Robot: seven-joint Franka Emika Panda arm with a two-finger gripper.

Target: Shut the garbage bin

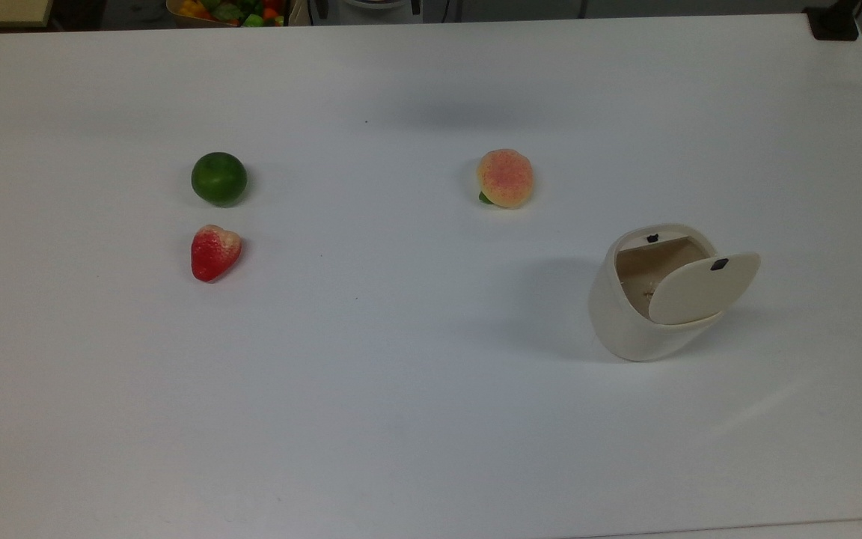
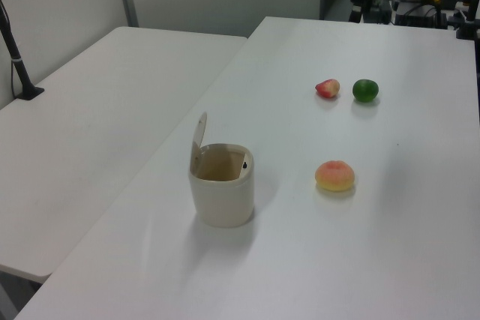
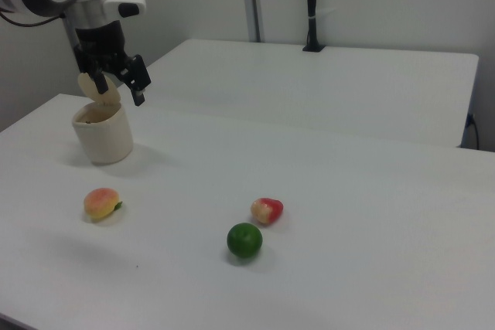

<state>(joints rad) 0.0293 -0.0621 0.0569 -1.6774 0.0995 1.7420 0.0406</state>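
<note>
Top view, left to right on the white table (image 1: 401, 419): lime (image 1: 218, 179) with strawberry (image 1: 214, 252) just below it, peach (image 1: 504, 178) near centre, bin (image 1: 629, 322) at the top view's right, well apart from the fruit. Bin upright, lid (image 1: 702, 290) raised on its hinge, mouth uncovered, black tab (image 1: 719, 264) on the lid. Right view: gripper (image 3: 117, 85) hangs well away from the bin, seen at the right view's left, in front of the raised lid; fingers spread, gripping nothing.

Bare table (image 1: 401, 419) around garbage bin (image 1: 629, 322)
</note>
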